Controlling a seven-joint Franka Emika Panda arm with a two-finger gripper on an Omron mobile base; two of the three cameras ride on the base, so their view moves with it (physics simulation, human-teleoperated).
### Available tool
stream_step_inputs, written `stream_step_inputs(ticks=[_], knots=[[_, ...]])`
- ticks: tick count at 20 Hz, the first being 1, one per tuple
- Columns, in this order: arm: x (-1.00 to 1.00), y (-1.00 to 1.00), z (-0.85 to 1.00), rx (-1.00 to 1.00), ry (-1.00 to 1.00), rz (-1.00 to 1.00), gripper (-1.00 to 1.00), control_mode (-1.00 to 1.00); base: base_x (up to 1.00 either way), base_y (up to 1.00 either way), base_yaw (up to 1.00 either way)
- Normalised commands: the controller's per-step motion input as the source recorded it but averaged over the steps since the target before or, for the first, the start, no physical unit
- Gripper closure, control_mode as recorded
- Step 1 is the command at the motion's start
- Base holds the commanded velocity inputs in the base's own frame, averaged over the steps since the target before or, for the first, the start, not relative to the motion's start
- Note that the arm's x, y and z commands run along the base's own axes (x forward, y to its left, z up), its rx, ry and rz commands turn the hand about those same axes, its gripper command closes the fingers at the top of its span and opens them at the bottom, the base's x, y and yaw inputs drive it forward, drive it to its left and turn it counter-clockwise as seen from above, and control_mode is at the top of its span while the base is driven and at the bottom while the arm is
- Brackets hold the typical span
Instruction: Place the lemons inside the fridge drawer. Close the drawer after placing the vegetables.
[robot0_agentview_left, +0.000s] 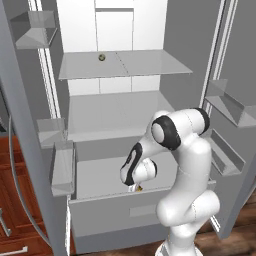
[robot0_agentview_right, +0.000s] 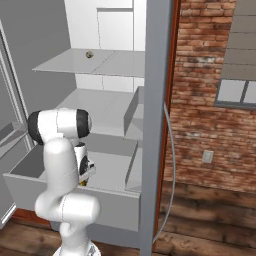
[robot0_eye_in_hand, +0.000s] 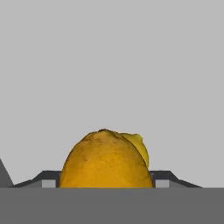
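With both doors swung wide, the fridge (robot0_agentview_left: 125, 30) stands open across the left base view, its white back wall and grey interior exposed. Door bins (robot0_agentview_left: 227, 107) line the inner face of the right-hand door, and matching bins sit on the left door. An upper glass shelf (robot0_agentview_left: 145, 67) spans the cabinet; a small dark round item (robot0_agentview_left: 102, 58) rests near its rear edge, left of centre, too small to identify. A second shelf lies below it.

At the bottom, the fridge drawer (robot0_agentview_left: 105, 212) is pulled out, its flat front bearing a small rectangular mark at centre. The drawer floor shows light grey behind the front wall.

The white arm (robot0_agentview_left: 187, 165) rises before the drawer and bends downward into it. The gripper (robot0_agentview_left: 135, 188) hangs low inside the drawer, close behind the front wall and right of the drawer's centre; the right base view places it (robot0_agentview_right: 84, 181) just above the drawer floor.

In the hand view, a lemon (robot0_eye_in_hand: 105, 159) sits between the finger tips, with the drawer floor behind it. Whether the pads press on it or stand just clear cannot be told. A sliver of yellow shows under the hand in the left base view.
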Motion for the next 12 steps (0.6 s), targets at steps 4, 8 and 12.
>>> stream_step_inputs(ticks=[4, 8, 12], knots=[[0.0, 0.02, 0.22, 0.0, -0.06, 0.0, -1.0, -1.0, 0.0, 0.0, 0.0], [0.0, 0.1, 0.37, 0.0, -0.21, 0.0, -1.0, -1.0, 0.0, 0.0, 0.0], [-0.03, 0.13, 0.79, 0.0, -0.32, 0.0, -1.0, -1.0, 0.0, 0.0, 0.0]])
